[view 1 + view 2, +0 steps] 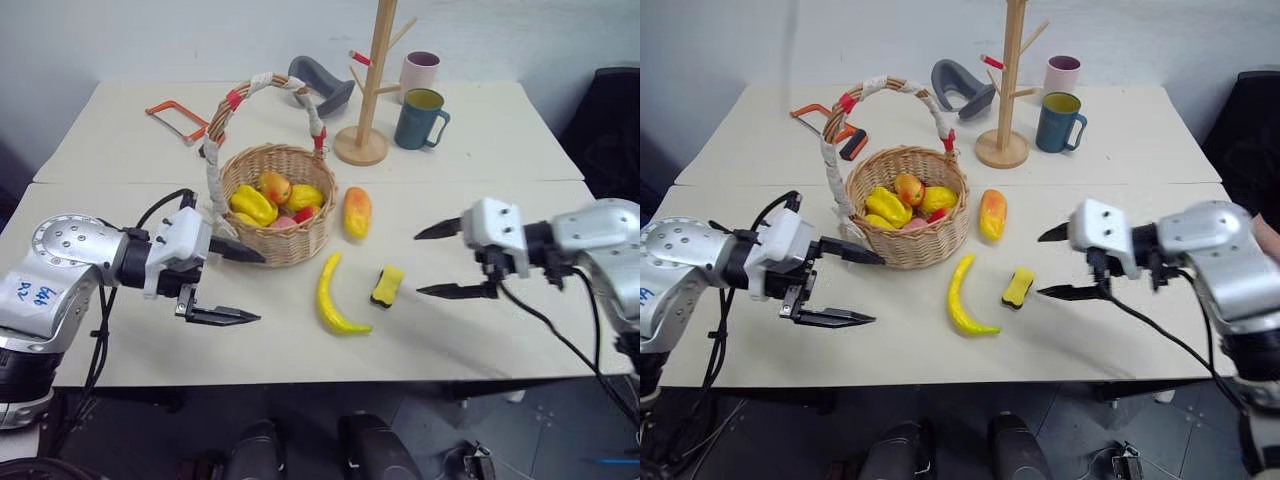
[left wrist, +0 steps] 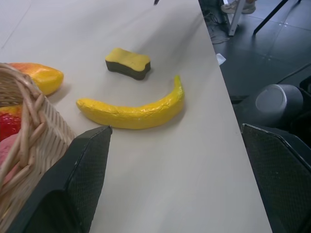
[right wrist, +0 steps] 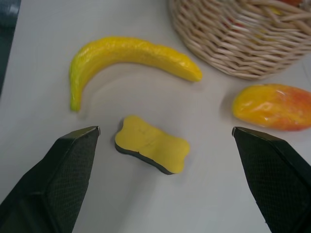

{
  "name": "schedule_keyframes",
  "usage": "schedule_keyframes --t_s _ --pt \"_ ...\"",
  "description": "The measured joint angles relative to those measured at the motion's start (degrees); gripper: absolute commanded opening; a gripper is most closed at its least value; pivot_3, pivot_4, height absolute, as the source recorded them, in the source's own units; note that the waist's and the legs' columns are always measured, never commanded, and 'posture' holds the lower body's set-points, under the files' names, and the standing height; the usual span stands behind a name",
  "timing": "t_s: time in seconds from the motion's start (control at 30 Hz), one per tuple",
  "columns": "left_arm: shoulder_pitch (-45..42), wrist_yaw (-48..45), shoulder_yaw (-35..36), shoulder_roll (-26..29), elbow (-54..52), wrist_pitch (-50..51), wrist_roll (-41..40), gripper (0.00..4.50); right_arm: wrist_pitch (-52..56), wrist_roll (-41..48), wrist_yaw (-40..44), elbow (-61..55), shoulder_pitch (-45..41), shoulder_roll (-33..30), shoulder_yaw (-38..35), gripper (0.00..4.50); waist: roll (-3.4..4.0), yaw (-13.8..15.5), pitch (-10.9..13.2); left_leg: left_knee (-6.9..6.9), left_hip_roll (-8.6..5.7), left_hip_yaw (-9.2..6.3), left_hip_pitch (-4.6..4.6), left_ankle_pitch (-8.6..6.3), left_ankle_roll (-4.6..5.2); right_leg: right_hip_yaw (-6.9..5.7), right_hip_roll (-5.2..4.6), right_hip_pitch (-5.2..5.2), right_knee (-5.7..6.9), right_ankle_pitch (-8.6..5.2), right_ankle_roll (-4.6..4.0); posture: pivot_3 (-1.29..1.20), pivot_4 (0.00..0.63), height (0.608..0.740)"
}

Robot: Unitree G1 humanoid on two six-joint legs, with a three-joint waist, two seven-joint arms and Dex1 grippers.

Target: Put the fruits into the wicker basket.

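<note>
Now both the left gripper (image 1: pixel 232 284) and right gripper (image 1: pixel 440 260) hang released over the counter (image 1: pixel 480 330), banana (image 1: pixel 333 296) and mango (image 1: pixel 356 211) lying just right of the basket (image 1: pixel 290 240); both look light, stiff, glossy-slick, so pinch the banana mid-curve.

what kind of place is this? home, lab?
Most likely a lab or test room staged as a home tabletop. Plain cream tables pushed together against a bare wall carry an unrelated prop mix: a tan woven wicker basket of toy-like fruit, a wooden mug tree, an orange-framed hacksaw.
</note>
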Motion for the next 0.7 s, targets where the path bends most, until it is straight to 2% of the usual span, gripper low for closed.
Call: schedule_keyframes --t_s 0.13,0.43,0.53,0.7 --pt "-1.00 0.53 -0.47 -0.93 0.14 -0.45 1.09 4.48 -15.98 -11.16 5.40 14.63 -8.83 4.89 9.85 4.50 0.00 0.06 0.00 0.16 -0.01 0.07 0.02 -0.08 0.12 0.03 -0.03 0.03 0.11 0.00 0.01 0.00 0.150 0.740" --pt "-0.83 3.47 -0.11 -1.74 -2.08 -0.25 1.84 4.48 -30.12 -19.04 10.21 36.17 -18.93 14.94 15.77 4.50 0.00 -0.10 0.01 0.24 0.02 0.06 0.08 0.08 -0.24 0.03 -0.04 0.01 0.40 0.00 0.00 0.00 0.150 0.740" --pt "-0.53 3.91 0.39 -1.65 -2.09 0.10 1.83 4.50 -31.49 -20.18 10.80 40.98 -20.29 17.25 16.94 3.95 0.00 -0.15 0.01 0.27 0.02 0.05 0.10 0.10 -0.27 0.02 -0.04 0.01 0.49 -0.01 -0.01 0.00 0.150 0.740" --pt "-0.43 4.17 0.52 -1.62 -2.24 0.59 1.67 4.50 -30.08 -16.79 11.14 42.86 -21.02 16.04 19.20 2.42 0.00 -0.12 0.01 0.35 0.02 0.04 0.11 0.09 -0.27 0.01 -0.06 0.02 0.57 -0.01 -0.01 0.00 0.150 0.740"
